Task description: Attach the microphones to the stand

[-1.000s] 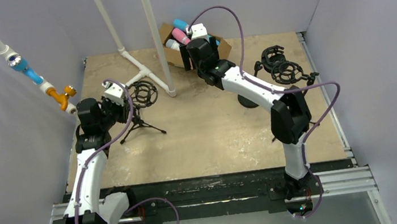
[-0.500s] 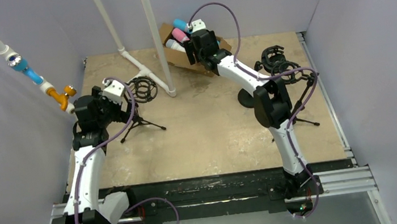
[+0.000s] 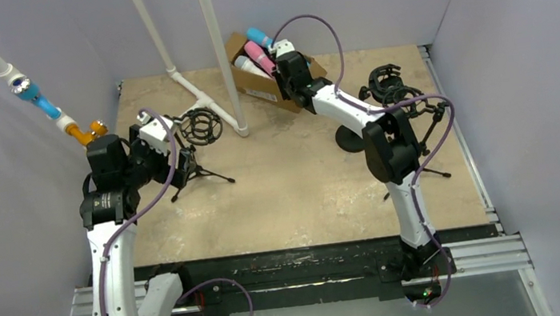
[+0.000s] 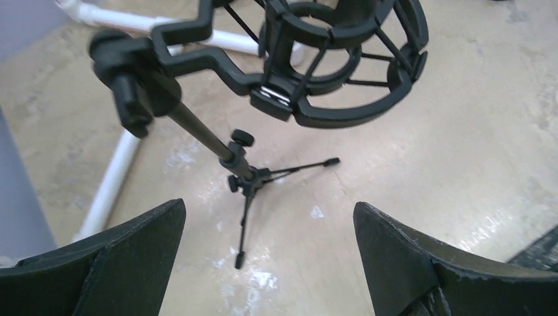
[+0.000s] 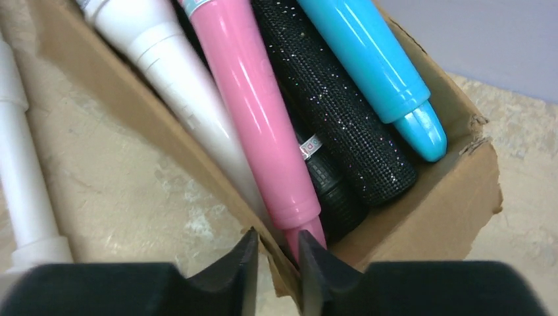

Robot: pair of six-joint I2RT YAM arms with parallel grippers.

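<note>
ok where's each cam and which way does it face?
Top external: fixed above and behind the bases, looking down on the table; left arm and right arm in view.
Left wrist: on the left arm, looking down past the open left gripper at the stand.
Right wrist: on the right arm, looking past the right gripper into the box.
Shared: top also shows that stand and box.

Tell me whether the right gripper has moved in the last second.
Yes. The right gripper has moved lower at the cardboard box.
</note>
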